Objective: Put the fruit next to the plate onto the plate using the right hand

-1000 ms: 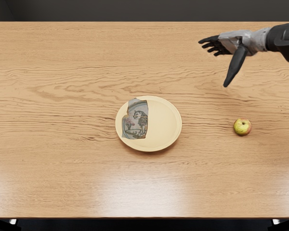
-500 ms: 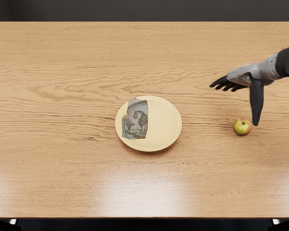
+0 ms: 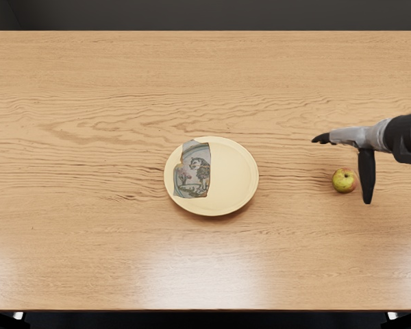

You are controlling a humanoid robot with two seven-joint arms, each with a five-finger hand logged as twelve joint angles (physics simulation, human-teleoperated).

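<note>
A small yellow-green apple (image 3: 344, 180) lies on the wooden table, well to the right of the plate. The cream plate (image 3: 233, 179) sits mid-table and has a picture of an animal on its left part. My right hand (image 3: 351, 154) comes in from the right edge and hovers just above and to the right of the apple. Its fingers are spread: the thumb points down beside the apple's right side, the others reach left behind it. It holds nothing. The left arm does not show.
The light wooden table (image 3: 109, 103) fills the view, with its far edge at the top and its near edge at the bottom. Nothing else stands on it besides the plate and apple.
My right hand has come down and toward the near side, from the far right of the table to just beside the apple. The apple and plate have stayed put.
</note>
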